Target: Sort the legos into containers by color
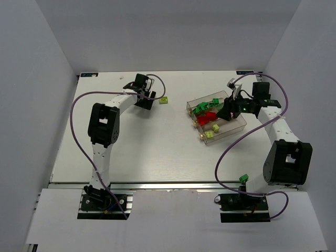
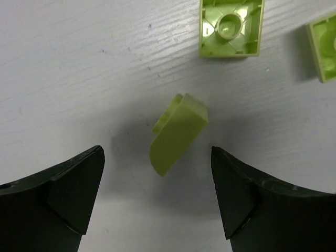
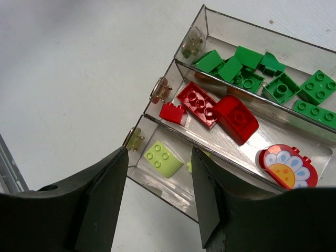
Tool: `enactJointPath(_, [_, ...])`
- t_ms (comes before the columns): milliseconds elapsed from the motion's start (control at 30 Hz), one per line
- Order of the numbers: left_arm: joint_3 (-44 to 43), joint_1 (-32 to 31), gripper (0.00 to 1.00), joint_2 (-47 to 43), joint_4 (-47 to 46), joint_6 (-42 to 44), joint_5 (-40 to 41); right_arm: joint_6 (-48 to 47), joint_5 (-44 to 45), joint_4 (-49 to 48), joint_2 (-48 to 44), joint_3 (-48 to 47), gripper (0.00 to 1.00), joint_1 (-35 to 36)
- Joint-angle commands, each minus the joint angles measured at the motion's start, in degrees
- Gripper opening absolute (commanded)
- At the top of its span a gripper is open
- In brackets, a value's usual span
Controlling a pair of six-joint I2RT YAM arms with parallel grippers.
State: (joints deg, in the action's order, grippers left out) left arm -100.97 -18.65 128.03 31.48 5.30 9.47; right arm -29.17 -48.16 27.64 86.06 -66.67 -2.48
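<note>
White bench top, seen from above, with two arms bolted at its near edge. Towards the far edge, left of the middle, sits the left gripper (image 1: 149, 95). Its wrist view shows both dark fingers (image 2: 68, 202) spread wide apart and holding nothing. Between them, touching neither, a lime curved brick (image 2: 177, 135) lies askew on the bench (image 2: 79, 68), its smooth rounded face towards the camera. Just beyond it an upturned lime brick (image 2: 230, 27) shows its hollow underside. Part of a third lime brick (image 2: 324, 47) is cut off by the side of that picture. Towards the far right corner of the bench, set at an angle, lies the clear smoky tray (image 1: 242, 122), made of three long narrow bins joined side by side. The right gripper (image 3: 158, 152) hangs over one end of the tray, its two fingers apart with nothing between them. Its wrist view looks down into all three bins. The farthest bin from that camera holds the green bricks (image 3: 247, 79), several of them jumbled together. The middle bin holds the red bricks (image 3: 199, 102) and a rounded red piece printed with a white and yellow flower (image 3: 287, 168). The nearest bin holds a lime studded brick (image 3: 163, 158) lying flat, studs up, close to the bin's end wall. A single loose green brick (image 1: 244, 178) sits near the near edge of the bench on the right side, beside the right arm and well apart from the tray.
</note>
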Motion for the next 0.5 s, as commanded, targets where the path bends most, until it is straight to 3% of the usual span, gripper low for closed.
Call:
enactJointPath(0, [-2.5, -0.1, 0.91, 0.0, -3.3, 1.3, -2.2, -1.1, -1.1, 1.8, 0.6, -3.1, 0.57, 0.2])
enactJointPath(333, [-3.6, -0.1, 0.81, 2.8, -5.0, -0.8, -5.2, -0.5, -0.4, 1.8, 0.4, -2.6, 0.57, 0.2])
enactJointPath(467, [-2.9, -0.1, 0.61, 2.3, -5.4, -1.3, -6.0, -0.5, -0.4, 1.5, 0.5, -2.5, 0.56, 0.2])
